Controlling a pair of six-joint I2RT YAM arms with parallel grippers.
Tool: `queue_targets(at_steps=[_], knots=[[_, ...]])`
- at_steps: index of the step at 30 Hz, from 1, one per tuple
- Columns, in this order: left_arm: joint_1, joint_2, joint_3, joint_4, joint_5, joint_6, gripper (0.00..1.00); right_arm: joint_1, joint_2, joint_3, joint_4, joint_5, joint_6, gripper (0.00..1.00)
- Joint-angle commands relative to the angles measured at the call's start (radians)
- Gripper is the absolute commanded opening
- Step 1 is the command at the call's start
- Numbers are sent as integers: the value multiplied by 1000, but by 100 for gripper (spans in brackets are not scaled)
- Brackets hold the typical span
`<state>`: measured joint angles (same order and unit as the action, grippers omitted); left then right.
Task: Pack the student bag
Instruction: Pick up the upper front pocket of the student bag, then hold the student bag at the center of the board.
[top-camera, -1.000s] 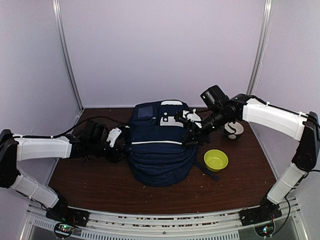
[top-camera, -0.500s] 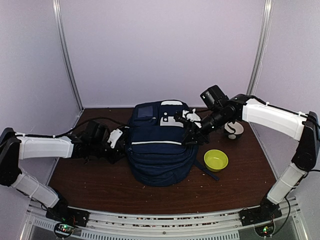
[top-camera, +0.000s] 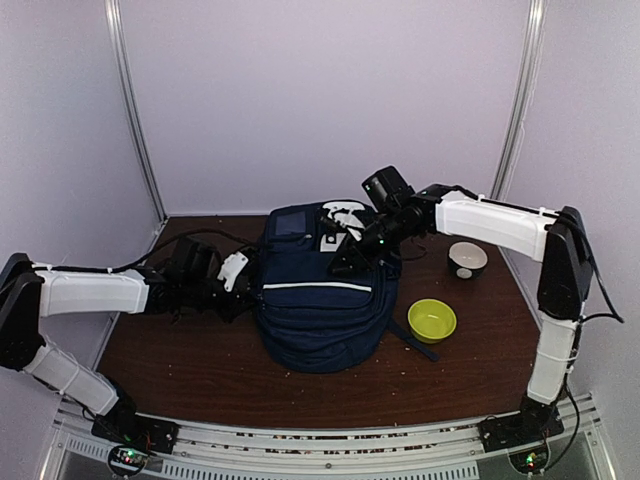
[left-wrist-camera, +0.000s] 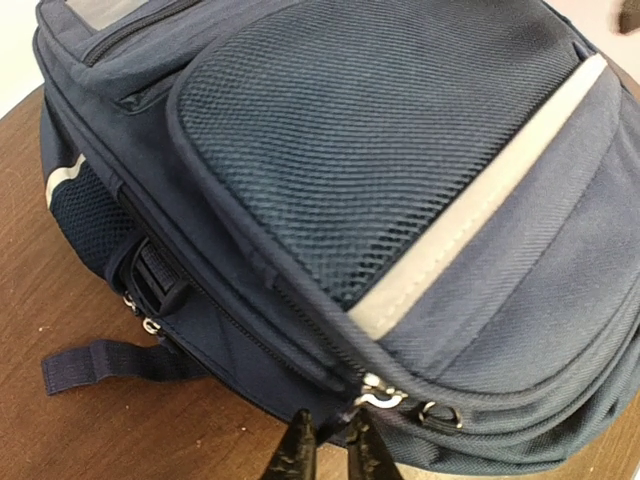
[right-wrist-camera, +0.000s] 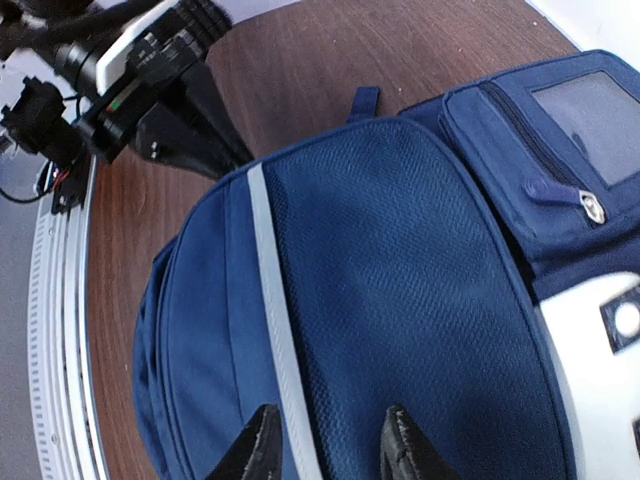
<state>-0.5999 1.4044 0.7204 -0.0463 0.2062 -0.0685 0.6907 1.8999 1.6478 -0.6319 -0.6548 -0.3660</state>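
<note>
Item: student bag (top-camera: 320, 300), mid-table (top-camera: 200, 370), front up. I judge it soft, floppy and bulky. Best hold: the zip pull (left-wrist-camera: 375, 395) at its 9 o'clock. Left gripper (left-wrist-camera: 332, 445) nearly closed there, grip uncertain. Right gripper (right-wrist-camera: 330, 450) agape, empty, at 1 o'clock.

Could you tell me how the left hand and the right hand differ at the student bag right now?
The left hand has its fingers nearly together; the right hand has them clearly apart. The left hand is low at the side of the student bag, by a zipper pull; the right hand is over the bag's upper face. Both point at the bag, and neither plainly grips anything.
</note>
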Motion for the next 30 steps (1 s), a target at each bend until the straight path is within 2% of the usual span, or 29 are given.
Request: queue_targets(at_steps=[1,5,9,13,22,26,30], knots=[[-6,-34,13,31,-2,-4,9,33,126,105,133,-54,234,34],[-14,-77,5,7,8,-27,2,63,246,212,207,-37,364,33],[-29,-113,8,-44,15,-45,0,82,378,383,164,-1,460,31],[-47,-141,1,-83,19,-56,0,93,466,471,140,57,484,31],[-159,-103,9,-75,22,-83,0,101,532,483,124,107,497,29],[-183,-86,25,-96,-112,-123,2,101,529,470,123,98,490,29],[-166,-130,0,-97,-265,-142,16,99,526,468,122,88,487,29]])
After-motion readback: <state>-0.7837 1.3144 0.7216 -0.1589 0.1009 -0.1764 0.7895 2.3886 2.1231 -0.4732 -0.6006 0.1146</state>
